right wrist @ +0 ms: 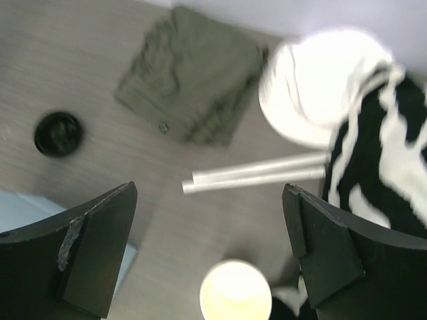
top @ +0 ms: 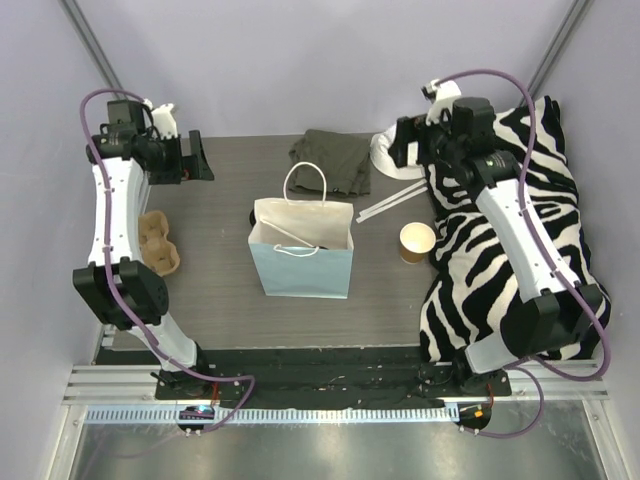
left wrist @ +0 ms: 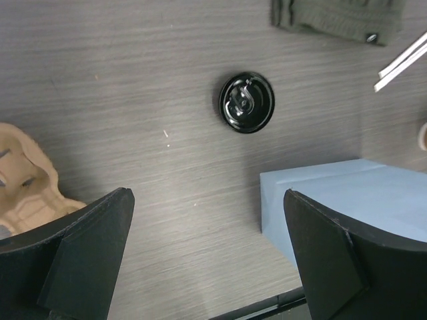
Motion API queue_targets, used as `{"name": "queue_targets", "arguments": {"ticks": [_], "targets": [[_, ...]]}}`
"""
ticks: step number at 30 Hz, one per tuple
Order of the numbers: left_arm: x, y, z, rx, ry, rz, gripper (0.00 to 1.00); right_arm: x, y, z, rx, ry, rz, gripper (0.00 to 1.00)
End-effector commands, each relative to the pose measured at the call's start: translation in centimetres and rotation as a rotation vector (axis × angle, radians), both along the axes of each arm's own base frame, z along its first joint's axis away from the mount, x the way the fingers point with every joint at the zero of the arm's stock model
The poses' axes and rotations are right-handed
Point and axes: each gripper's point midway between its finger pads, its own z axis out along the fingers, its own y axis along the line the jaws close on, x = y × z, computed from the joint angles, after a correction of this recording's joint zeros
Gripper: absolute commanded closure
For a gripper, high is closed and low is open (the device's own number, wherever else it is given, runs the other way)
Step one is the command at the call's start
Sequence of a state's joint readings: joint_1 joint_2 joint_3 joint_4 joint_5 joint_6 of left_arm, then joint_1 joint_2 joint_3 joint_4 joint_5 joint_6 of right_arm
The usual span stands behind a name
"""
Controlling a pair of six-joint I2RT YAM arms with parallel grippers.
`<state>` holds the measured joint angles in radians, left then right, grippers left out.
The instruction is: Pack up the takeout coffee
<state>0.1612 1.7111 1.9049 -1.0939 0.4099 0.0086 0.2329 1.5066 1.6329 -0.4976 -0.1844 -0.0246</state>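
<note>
1. The blue paper bag (top: 300,268) stands upright mid-table with its mouth open, far handle up and near one folded down. Any drop should come from straight above, clear of the handles.
2. Right of the bag, beside the zebra blanket (top: 500,230), stands a lidless tan cup (top: 417,242). At the left edge lies the pulp carrier (top: 158,242). Both are wanted: the cup is the takeout coffee, and the carrier is for holding it.
3. A loose black lid lies just beyond the bag's far left corner, apart from it. Both wrist views see it from above, flat on the table with no cup under it, and the top view hides it behind the bag.
4. The left gripper (left wrist: 207,197) hovers at the far left, fingers wide apart and empty. It looks the handier arm for the lid. Close around the lid's rim, and gently, since thin lids buckle.
5. The right gripper (right wrist: 208,193), far right over the straws (right wrist: 257,172), is likewise agape and empty. It is the handier one for the cup.
</note>
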Motion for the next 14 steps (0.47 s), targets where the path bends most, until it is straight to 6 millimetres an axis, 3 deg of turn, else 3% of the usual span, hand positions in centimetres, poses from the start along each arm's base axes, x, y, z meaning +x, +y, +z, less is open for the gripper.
{"name": "queue_targets", "arguments": {"ticks": [1,2,5,10,14], "targets": [[-1.3,-0.9,-3.4,0.06,0.082,-0.032,0.0,-3.2,-2.9,-1.2,-0.003,-0.008,-0.052,0.0],[-1.5,-1.1,-3.8,0.061,0.087,-0.036,0.0,-4.4,-3.4,-3.0,-0.011,0.023,-0.058,0.0],[-2.6,-1.7,-5.6,0.067,0.11,-0.058,0.0,-6.1,-4.6,-5.4,-0.023,0.059,-0.082,0.0],[-3.6,-2.8,-7.9,0.096,0.118,-0.082,0.0,-7.6,-5.3,-6.9,-0.022,0.081,-0.098,0.0],[-3.0,-2.9,-7.5,0.101,0.104,-0.073,0.0,-7.7,-5.6,-7.4,-0.002,0.1,-0.11,0.0]]}}
